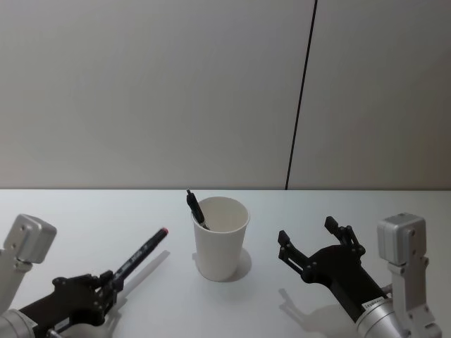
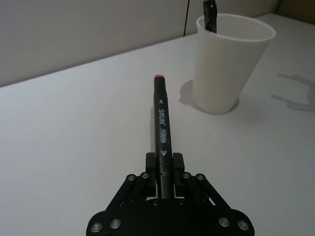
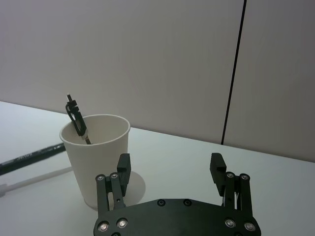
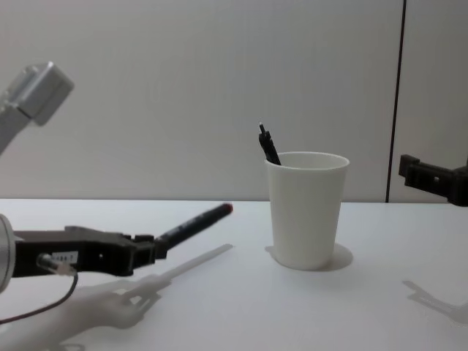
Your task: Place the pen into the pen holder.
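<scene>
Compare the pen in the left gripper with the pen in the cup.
The held pen is clamped in the left gripper; the other pen leans inside the cup. The held pen has a red end; the other pen has a clip. Both are black. The right gripper idles nearby.

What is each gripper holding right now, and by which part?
The left gripper holds the black pen by the end opposite its red tip. The right gripper, jaws open, holds nothing.

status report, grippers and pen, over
Left gripper shut on black red-tipped marker pen, low over table, left of plain white paper cup. Right gripper open, empty, right of cup. Second black pen stands in cup.
</scene>
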Robot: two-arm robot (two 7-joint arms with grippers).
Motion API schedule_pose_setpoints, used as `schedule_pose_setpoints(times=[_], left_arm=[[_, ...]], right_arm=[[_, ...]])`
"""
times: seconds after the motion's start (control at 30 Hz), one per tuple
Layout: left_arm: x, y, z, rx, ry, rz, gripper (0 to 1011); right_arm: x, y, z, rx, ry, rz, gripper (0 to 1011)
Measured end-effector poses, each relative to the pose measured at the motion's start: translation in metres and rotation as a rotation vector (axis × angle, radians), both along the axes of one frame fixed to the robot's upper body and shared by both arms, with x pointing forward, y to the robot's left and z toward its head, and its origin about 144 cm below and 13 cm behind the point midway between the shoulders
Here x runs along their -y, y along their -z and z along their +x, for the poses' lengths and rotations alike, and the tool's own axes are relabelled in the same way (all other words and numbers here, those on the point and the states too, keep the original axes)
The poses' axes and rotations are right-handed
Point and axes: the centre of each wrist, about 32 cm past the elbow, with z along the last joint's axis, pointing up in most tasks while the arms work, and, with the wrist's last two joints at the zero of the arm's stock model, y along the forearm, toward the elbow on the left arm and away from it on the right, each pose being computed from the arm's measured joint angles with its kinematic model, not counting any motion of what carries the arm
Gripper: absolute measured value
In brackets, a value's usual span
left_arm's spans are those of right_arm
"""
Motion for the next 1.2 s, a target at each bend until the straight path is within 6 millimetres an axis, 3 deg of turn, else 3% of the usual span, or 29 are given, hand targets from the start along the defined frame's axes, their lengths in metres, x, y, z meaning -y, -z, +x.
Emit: schedule_pose_setpoints(times=[0.77, 1.2], left_arm=[[-0.002, 0.002, -0.033, 0.332, -0.102, -0.126, 202], [0.001, -0.001, -0.033, 0.489, -0.047, -0.182, 203]], right_arm=[[0.000, 0.000, 0.000, 0.000, 0.000, 0.000, 1001], [0.000, 0.000, 0.000, 0.000, 0.000, 0.000, 1001]])
